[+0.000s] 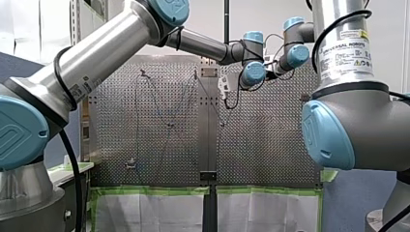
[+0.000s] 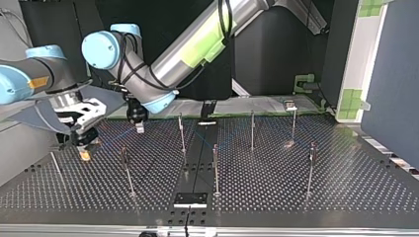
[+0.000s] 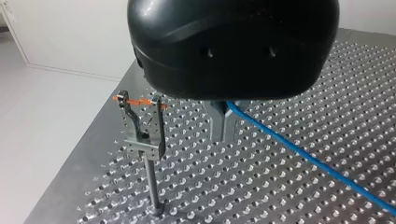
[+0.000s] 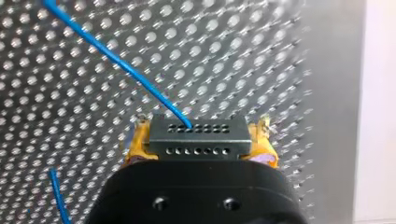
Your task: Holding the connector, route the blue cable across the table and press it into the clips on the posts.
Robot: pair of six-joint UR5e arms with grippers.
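Observation:
In the right wrist view my right gripper (image 4: 200,145) is shut on the grey connector (image 4: 198,135), its yellow pads (image 4: 137,142) on both sides. The blue cable (image 4: 116,58) leaves the connector and runs off over the perforated table. In the left wrist view my left gripper (image 3: 223,125) has its metal fingers (image 3: 217,127) shut on the blue cable (image 3: 303,154), low over the table. A post with a clip (image 3: 142,135) stands just beside it. In the top view my right gripper (image 2: 85,152) is at the left, my left gripper (image 2: 140,124) a little further right.
Several thin posts stand on the table in the top view, among them one (image 2: 182,131) near my left gripper, one (image 2: 126,168) and one (image 2: 215,165) nearer the camera. Thin cable lines cross the table (image 1: 159,106) in the front view. The table's edge lies near the clip post.

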